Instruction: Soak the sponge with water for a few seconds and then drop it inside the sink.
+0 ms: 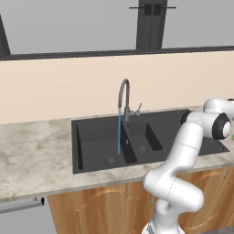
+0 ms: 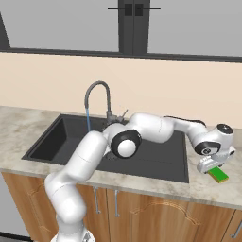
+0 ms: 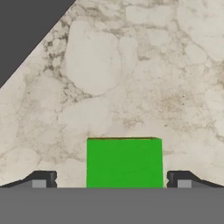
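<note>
The step in hand looks like the pick-up. The sponge (image 2: 219, 175) lies flat, green side up, on the marble counter (image 2: 203, 186) to the right of the sink (image 2: 156, 160), near the counter's front edge, and the gripper (image 2: 211, 166) hangs just above it with its jaws spread wide and nothing held. In the hand view the sponge (image 3: 124, 162) sits squarely between the two fingertips (image 3: 42, 179), with a clear gap to each side, so the line-up already looks good; the sink's dark rim shows at that view's upper left corner. To do this well, I would come straight down without drifting sideways, keep the jaws level so they meet the sponge's side faces low on the block and do not ride over the green top, and stop short of pressing into the counter before closing. The water (image 1: 119, 130) already runs in a thin blue stream from the faucet (image 1: 124, 98) into the larger basin, well apart from the sponge, so a firm grip matters for the carry across the sink.
</note>
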